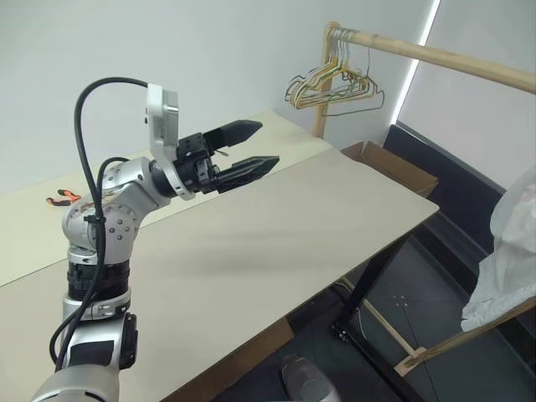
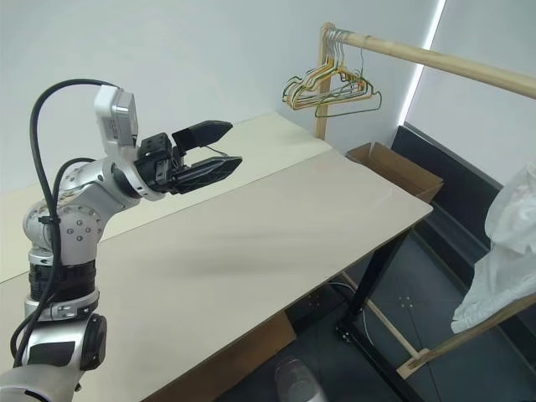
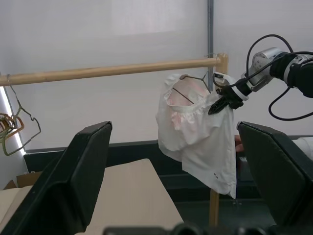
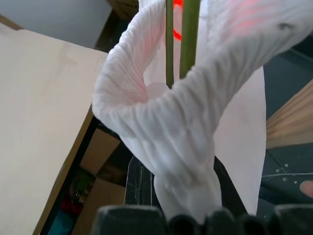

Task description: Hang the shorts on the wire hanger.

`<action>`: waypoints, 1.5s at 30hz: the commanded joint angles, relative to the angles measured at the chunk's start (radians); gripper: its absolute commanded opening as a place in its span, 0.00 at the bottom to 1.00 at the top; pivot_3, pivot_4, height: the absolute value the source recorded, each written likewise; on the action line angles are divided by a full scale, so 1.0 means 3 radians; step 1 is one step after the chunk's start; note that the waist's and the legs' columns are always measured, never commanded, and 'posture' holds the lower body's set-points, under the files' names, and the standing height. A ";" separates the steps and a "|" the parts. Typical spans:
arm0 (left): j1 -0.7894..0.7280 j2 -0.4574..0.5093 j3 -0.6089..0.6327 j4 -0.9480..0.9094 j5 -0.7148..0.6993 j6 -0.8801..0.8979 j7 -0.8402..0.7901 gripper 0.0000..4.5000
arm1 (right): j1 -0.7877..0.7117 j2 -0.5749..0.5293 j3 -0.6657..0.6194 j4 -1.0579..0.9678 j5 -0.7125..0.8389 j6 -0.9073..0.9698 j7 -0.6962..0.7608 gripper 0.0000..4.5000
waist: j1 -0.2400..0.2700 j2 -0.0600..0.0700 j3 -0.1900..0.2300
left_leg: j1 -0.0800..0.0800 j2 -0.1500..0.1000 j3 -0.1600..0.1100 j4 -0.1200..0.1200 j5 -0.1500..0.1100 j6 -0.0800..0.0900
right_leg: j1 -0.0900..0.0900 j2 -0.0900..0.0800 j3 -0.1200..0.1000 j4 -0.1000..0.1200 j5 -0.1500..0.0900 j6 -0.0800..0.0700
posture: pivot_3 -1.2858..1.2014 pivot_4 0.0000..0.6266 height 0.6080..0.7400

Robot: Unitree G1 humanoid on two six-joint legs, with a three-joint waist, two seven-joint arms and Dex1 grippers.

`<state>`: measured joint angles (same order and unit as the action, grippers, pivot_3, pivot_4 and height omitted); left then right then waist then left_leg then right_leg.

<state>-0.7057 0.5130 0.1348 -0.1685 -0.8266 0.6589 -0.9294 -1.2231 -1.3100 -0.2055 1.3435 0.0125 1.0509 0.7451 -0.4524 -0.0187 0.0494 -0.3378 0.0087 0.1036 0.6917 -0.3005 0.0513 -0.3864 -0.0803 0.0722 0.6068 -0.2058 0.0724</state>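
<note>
right gripper (image 3: pixel 221 104) is pinching the shorts (image 3: pixel 198 132) waistband shut while they're dangling half-on the hanger (image 3: pixel 188 89) at the rail (image 3: pixel 107 71), left gripper (image 1: pixel 247 149) is idling wide open and empty, so any tug risks slipping them off

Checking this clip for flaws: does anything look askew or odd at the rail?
Yes. The shorts hang bunched and lopsided on the wire hanger, the waistband gathered to one side where the right end effector pinches it. The left end effector is open over the table.
</note>
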 commanded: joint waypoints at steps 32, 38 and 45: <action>-0.0095 0.0127 0.0092 0.0002 0.0034 -0.0052 0.0050 1.00 | 0.0556 -0.0156 -0.0148 -0.1358 0.0148 -0.0341 -0.0338 0.99 | 0.0038 0.0001 0.0000 | 0.0000 -0.0001 -0.0001 -0.0001 0.0000 0.0000 | 0.0000 -0.0002 -0.0002 0.0001 -0.0001 0.0002 | 0.38 0.00 1.00; -0.0100 0.0143 0.0073 0.0031 0.0062 -0.0069 0.0060 1.00 | 0.1464 -0.0134 -0.0811 -0.2837 0.0352 0.0212 -0.0389 0.99 | 0.0089 0.0001 -0.0001 | 0.0000 0.0001 -0.0001 0.0000 0.0000 0.0000 | -0.0001 -0.0002 -0.0002 0.0003 -0.0001 0.0002 | 0.38 0.00 1.00; 0.0087 0.0083 0.0123 -0.0026 0.0342 -0.0398 0.0236 1.00 | 0.2365 0.0292 -0.2020 -0.4887 0.0633 0.0386 -0.0144 0.99 | 0.0162 0.0002 -0.0001 | 0.0001 0.0005 -0.0001 0.0002 0.0000 0.0000 | -0.0003 0.0001 -0.0002 0.0009 -0.0001 0.0004 | 0.39 0.00 1.00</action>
<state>-0.6903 0.5399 0.1417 -0.1552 -0.7430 0.5857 -0.8741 -0.5157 -1.2236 -0.7294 0.0121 0.1693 1.1767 0.6742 -0.4038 -0.0181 0.0490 -0.3374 0.0107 0.1031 0.6921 -0.3005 0.0512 -0.3873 -0.0791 0.0713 0.6093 -0.2062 0.0737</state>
